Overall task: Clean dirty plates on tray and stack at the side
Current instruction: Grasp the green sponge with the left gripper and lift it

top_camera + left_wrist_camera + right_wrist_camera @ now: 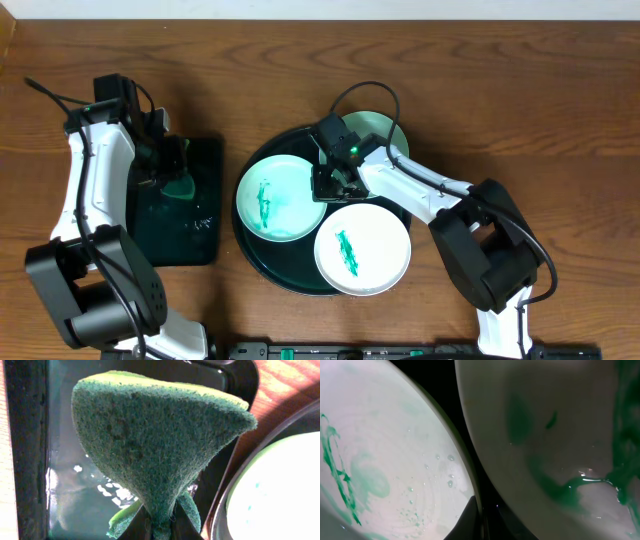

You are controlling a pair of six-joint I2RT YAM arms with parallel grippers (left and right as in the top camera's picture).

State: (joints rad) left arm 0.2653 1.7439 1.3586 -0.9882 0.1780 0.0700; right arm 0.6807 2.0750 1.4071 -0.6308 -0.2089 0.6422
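Your tray [250, 248] sits mid-table, round and dark, and all 3 dirty plates are on it. The left plate [275, 200] lies inside the rim with a green scribble on it. The front plate [365, 250] is also scribbled and covers the rim at the front right, its edge meeting the left plate's. The back plate [388, 128] is pale mint, half hidden behind your right arm, with no marks showing from overhead.

Your right gripper [333, 180] is down between the plates, right at the left plate's rim. Its wrist camera is filled by 2 green-smeared plate faces with a dark gap and 1 dark fingertip [470, 520] low in it. That pincer is closed.

Your left gripper [170, 162] is clamped on the sponge [155, 445], pinching its lower end so the green scouring face fans upward. It hangs over the black rectangular tray [188, 242], which holds a wet sheen and lies just left of the round one.

Everything rests on a brown wooden table [560, 120] with visible grain. A pale strip shows beyond its far edge.

The count: 3 plates, 1 round tray, 1 rectangular tray, 1 sponge, 2 arms.
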